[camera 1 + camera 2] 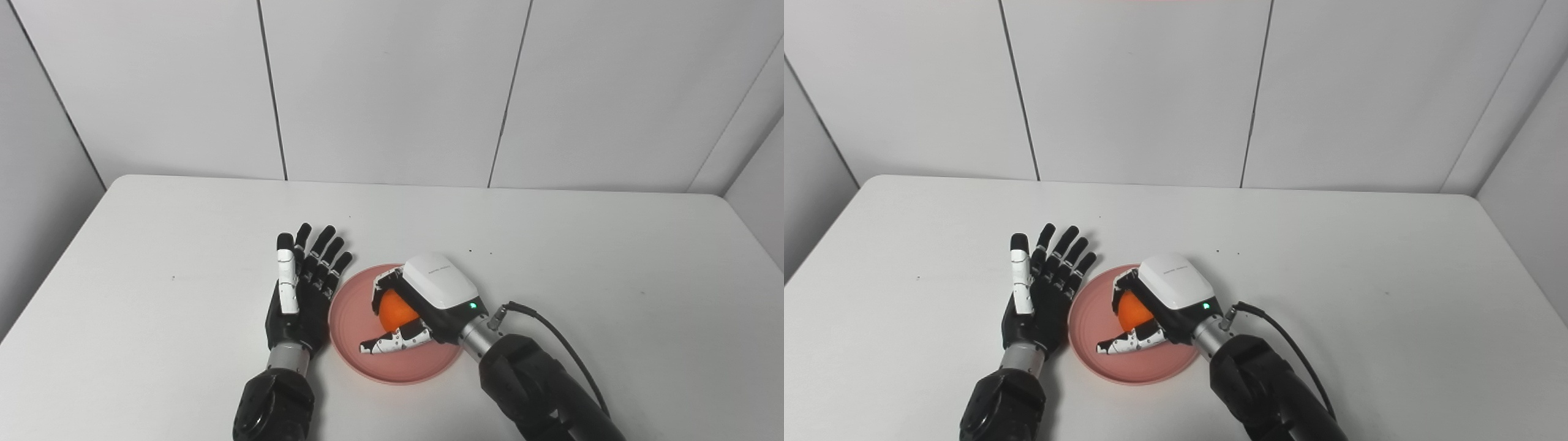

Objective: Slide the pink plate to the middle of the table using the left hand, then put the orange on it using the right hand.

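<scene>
Right hand (422, 306): grey lettering on its white back cover, too small to read. Fingers and thumb curled around the orange (394, 310), holding it over the pink plate (355, 318). Whether fruit touches plate, cannot tell. Left hand (300, 288): just left of the plate, fingers spread, holding nothing, on the white table (184, 245).

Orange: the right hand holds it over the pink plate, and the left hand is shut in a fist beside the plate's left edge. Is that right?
Not quite. The left hand is open, not in a fist: in the left eye view its fingers are stretched out and apart beside the pink plate. The rest stands: the right hand holds the orange over the plate.
</scene>
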Available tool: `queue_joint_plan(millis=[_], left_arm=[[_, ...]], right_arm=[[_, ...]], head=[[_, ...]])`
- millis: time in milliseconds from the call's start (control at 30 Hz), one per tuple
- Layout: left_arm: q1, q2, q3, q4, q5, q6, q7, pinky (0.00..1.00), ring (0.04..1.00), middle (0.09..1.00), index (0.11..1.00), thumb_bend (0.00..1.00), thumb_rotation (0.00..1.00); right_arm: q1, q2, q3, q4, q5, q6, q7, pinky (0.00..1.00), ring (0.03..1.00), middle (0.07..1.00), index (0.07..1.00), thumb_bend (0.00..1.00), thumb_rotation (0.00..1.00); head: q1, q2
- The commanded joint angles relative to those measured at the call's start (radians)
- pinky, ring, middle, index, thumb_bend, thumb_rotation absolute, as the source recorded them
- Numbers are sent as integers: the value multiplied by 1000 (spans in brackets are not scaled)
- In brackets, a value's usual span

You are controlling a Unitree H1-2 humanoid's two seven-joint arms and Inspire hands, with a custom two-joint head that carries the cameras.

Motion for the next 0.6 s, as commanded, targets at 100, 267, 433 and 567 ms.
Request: queue_joint_plan(millis=[100,267,433,567], left_arm=[[65,-70,4,35,1,68,55,834,881,862,949,794,724],[66,-79,12,28,-16,75,64,805,875,872,937,786,700],[65,-81,19,38,-44,64,56,859,865,876,938,787,667],[65,-76,14,38,-45,65,57,875,866,878,943,776,675]], right_arm=[[-17,-8,-12,-29,19,-69,-48,163,215,286,312,601,501],[-16,-25,-10,-36,11,-85,-47,351,424,501,567,788,840],[-14,-34,-8,-41,5,-88,-45,494,585,674,692,873,920],[-14,-35,-11,-39,18,-94,-44,549,676,747,729,904,950]], head=[[0,-1],[-2,-1],[-2,-1],[-2,-1]])
